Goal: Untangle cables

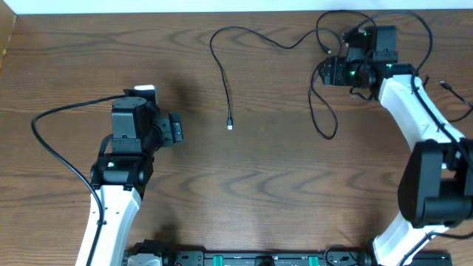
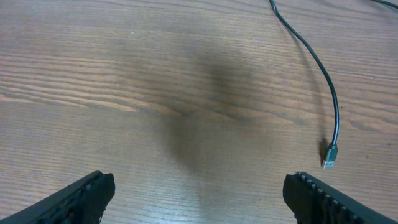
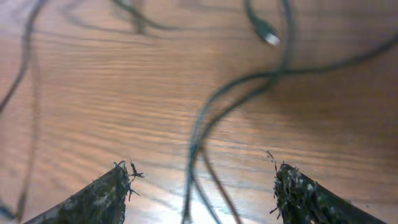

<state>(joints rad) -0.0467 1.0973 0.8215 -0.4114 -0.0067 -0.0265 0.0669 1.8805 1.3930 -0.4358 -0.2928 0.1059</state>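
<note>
One black cable (image 1: 222, 74) lies by itself at mid-table, ending in a small plug (image 1: 230, 126); the left wrist view shows the same cable (image 2: 314, 62) and its plug (image 2: 330, 158) off to the right of my fingers. My left gripper (image 1: 175, 129) (image 2: 200, 183) is open over bare wood, touching nothing. At the far right, more black cables (image 1: 323, 111) loop and cross around my right gripper (image 1: 327, 72). That right gripper (image 3: 202, 180) is open, with two thin strands (image 3: 193, 168) running between its fingers, ungripped. A plug end (image 3: 267, 32) lies further ahead.
The left arm's thick black wire (image 1: 52, 140) curves over the table's left side. The table's far edge (image 1: 185, 12) meets a white wall. A base rail (image 1: 244, 258) runs along the near edge. Another thin cord (image 1: 458, 103) lies by the right arm.
</note>
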